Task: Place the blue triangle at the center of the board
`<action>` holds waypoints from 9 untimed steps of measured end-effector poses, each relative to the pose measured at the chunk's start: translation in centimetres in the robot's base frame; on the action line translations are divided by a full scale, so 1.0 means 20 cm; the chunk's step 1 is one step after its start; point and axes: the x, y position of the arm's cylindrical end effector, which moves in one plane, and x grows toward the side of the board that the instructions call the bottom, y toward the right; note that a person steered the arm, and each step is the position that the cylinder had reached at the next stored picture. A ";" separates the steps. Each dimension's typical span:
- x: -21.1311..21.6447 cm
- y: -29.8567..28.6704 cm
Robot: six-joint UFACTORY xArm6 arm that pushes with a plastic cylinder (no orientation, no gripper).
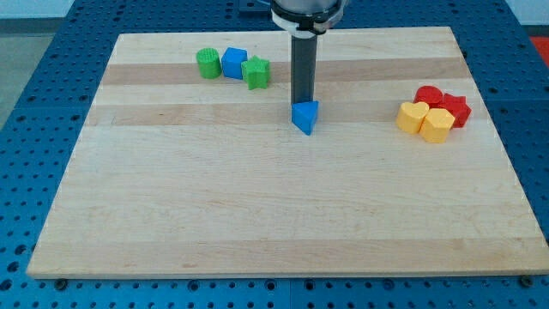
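Note:
The blue triangle [305,118] lies on the wooden board [257,215], a little above the board's middle. My tip [302,101] stands right behind the triangle, at its top edge, touching or nearly touching it. The dark rod rises straight up from there to the view's top.
A green cylinder [208,63], a blue cube [233,63] and a green star [256,72] sit in a row at the upper left. At the right, two red blocks [444,103] and two yellow blocks [425,121] are clustered together. A blue perforated table surrounds the board.

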 end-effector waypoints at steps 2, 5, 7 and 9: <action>-0.12 0.29; 0.30 0.38; 0.27 0.15; 0.15 0.09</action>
